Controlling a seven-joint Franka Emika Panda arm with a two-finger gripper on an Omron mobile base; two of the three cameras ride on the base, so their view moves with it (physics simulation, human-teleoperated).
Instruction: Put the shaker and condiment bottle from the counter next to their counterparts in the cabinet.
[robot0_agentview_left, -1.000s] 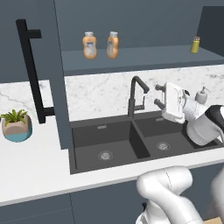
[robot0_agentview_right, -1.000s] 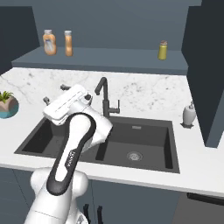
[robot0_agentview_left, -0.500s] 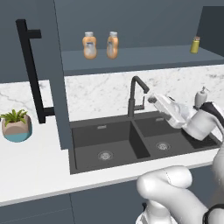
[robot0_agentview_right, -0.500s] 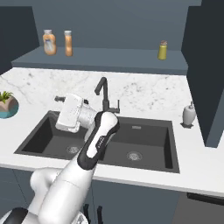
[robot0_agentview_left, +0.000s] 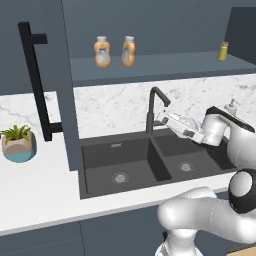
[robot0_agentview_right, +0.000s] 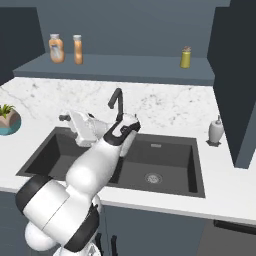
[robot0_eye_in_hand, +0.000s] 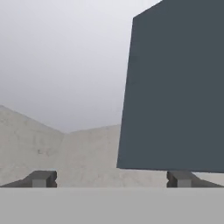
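Tool spread, empty, over sink; condiment bottle well above on cabinet shelf.

The white grey-veined marble backsplash is looking smooth and polished, the black sink basin (and its tap) matt, the slate-blue cabinet door showing flat, unglossed paint.

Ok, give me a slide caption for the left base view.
Open pincer over the sink; two orange bottles on the open cabinet's shelf.
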